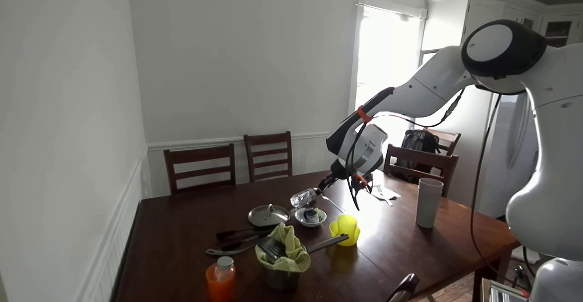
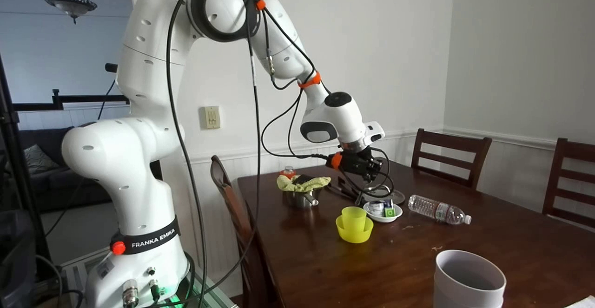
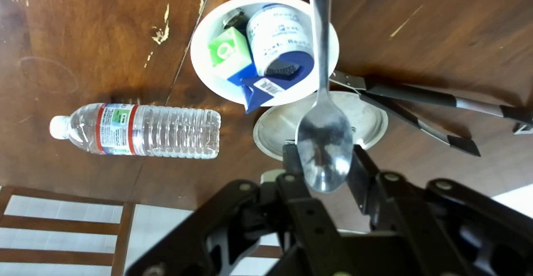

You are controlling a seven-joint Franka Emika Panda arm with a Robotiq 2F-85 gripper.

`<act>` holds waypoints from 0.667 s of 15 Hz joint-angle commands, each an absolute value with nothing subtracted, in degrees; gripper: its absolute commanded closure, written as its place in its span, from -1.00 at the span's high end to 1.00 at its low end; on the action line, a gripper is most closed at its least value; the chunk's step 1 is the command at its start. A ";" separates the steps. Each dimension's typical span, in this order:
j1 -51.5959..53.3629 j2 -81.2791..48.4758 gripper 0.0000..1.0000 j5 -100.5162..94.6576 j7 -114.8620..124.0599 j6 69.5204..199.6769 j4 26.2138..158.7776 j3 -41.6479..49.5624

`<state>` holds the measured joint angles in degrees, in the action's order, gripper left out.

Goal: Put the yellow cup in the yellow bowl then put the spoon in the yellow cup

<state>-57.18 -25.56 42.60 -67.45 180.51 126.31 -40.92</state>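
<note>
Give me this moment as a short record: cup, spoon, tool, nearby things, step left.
Yellow cup: upright inside the yellow bowl
Spoon: gripped by its scoop end, not yet in the cup
Tool: closed on the spoon
Bottle: lying on its side
Grey tumbler: upright
White bowl: holding several small items
Step left: spoon into the yellow cup

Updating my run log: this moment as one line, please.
hand: holding spoon by its scoop end | yellow cup: inside yellow bowl | pending: spoon into yellow cup
</note>
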 commanded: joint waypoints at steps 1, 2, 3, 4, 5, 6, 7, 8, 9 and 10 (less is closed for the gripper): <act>-63.68 -27.20 -0.81 44.95 -70.90 184.45 127.98 -48.40; -64.85 -27.29 -0.81 44.55 -70.80 185.53 128.75 -49.50; -66.03 -27.24 -0.82 44.10 -70.57 185.74 129.68 -50.17; -66.85 -27.17 -0.82 43.68 -70.36 185.89 130.36 -50.58; -67.26 -26.79 -0.82 43.57 -69.99 185.94 131.27 -50.55; -68.01 -26.93 -0.82 43.44 -70.06 186.16 131.77 -50.93; -68.76 -27.42 -0.82 43.32 -70.27 186.72 132.15 -51.49; -69.38 -27.72 -0.82 43.20 -70.42 186.92 132.48 -52.00; -69.92 -28.36 -0.82 42.89 -70.82 187.42 132.47 -52.45; -70.37 -29.16 -0.82 42.68 -71.18 188.43 132.40 -52.94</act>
